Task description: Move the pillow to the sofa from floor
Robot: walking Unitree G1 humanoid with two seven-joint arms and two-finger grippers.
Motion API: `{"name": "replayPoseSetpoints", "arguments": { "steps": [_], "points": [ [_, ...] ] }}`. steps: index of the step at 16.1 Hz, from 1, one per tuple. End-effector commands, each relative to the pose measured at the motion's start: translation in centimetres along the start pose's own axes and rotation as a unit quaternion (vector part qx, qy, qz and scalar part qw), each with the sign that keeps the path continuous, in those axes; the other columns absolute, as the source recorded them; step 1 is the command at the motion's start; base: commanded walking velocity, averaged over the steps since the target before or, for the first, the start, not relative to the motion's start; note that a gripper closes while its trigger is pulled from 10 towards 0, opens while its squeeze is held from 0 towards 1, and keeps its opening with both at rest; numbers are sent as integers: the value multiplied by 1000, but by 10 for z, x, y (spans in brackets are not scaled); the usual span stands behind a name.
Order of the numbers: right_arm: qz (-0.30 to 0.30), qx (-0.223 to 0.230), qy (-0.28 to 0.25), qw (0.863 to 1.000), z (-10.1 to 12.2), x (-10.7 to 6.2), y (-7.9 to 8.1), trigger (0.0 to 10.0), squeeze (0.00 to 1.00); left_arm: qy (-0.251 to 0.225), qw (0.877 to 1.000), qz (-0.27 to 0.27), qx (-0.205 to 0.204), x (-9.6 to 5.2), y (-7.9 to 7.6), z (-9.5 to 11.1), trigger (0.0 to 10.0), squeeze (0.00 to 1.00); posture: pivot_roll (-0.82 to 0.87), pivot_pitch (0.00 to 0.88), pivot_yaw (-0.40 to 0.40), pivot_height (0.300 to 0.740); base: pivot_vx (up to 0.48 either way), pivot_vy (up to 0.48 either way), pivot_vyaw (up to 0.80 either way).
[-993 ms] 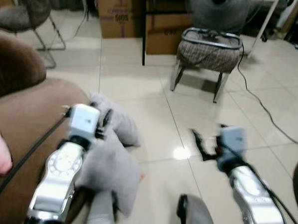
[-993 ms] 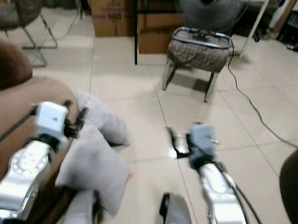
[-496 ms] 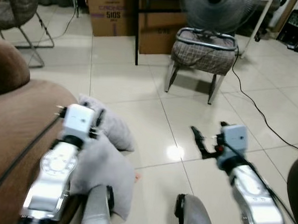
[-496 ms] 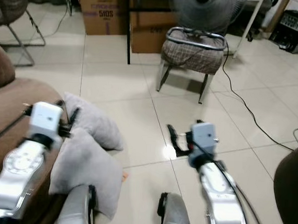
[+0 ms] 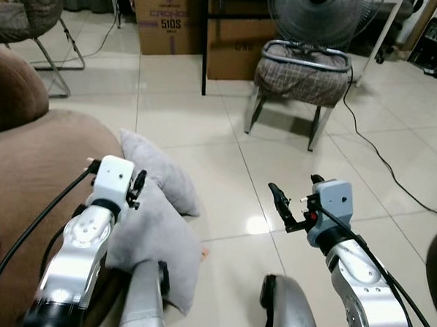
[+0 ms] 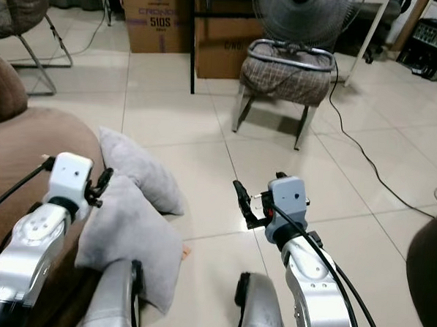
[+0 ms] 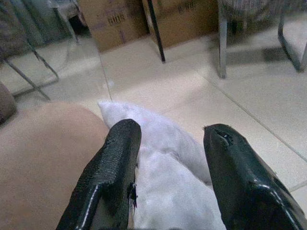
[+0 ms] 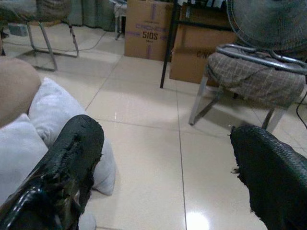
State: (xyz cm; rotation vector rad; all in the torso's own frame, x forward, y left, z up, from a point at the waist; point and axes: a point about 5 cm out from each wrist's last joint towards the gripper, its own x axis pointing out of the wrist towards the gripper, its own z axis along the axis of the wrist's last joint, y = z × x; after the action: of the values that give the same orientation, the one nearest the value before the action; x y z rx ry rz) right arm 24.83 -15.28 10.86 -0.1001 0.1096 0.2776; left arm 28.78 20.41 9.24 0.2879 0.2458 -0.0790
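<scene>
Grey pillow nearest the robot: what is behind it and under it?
Behind the near pillow lies a second grey pillow against the brown sofa. Tiled floor shows around them. The near pillow's underside is hidden. The left gripper hovers open above it.

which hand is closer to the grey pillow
Left. The left hand hangs open right over the grey pillow beside the sofa; the right hand, also open, is off over bare floor.

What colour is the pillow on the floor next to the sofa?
Light grey. The pillow shows best in the right eye view, leaning against the brown sofa.
</scene>
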Motion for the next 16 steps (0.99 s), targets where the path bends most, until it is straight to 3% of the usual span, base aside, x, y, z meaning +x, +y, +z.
{"name": "replayPoseSetpoints", "arguments": {
  "steps": [1,2,4,5,8,9,10,14,15,16],
  "points": [
    [-3,2,-4,1000,5,1,-2,10000,0,22,1000,-1,9,6,3,-6,10000,0,22,0,-6,506,0,0,0],
    [-21,3,10,1000,3,1,-6,10000,0,45,999,12,16,17,7,-11,10000,0,18,0,-4,506,0,0,0],
    [-20,-3,12,1000,2,0,-7,10000,0,67,998,15,-10,25,10,-16,10000,0,14,0,-3,506,0,0,0],
    [-7,-3,13,1000,3,-1,-6,10000,0,91,994,18,-50,31,12,-23,10000,1000,3,0,-3,506,0,0,0],
    [34,-22,25,999,4,-7,-2,10000,0,132,986,33,-93,42,19,-39,10000,1000,-28,55,-20,506,0,0,0],
    [41,-26,28,998,5,-9,-2,10000,0,141,985,34,-92,42,20,-44,10000,635,-39,77,-26,506,0,0,0],
    [50,-32,32,998,6,-12,-2,10000,0,153,984,36,-81,40,22,-51,10000,0,-55,104,-31,506,0,0,0],
    [143,-26,29,989,21,-31,7,10000,0,180,981,44,-55,32,27,-71,10000,0,-113,164,-52,506,0,0,0],
    [190,-12,32,981,27,-38,11,10000,0,182,981,64,-34,30,32,-74,10000,0,-127,182,-62,506,0,0,0],
    [259,-10,41,965,36,-52,18,10000,0,177,978,106,-12,27,44,-75,10000,0,-144,212,-83,506,0,0,0]
  ]
}}
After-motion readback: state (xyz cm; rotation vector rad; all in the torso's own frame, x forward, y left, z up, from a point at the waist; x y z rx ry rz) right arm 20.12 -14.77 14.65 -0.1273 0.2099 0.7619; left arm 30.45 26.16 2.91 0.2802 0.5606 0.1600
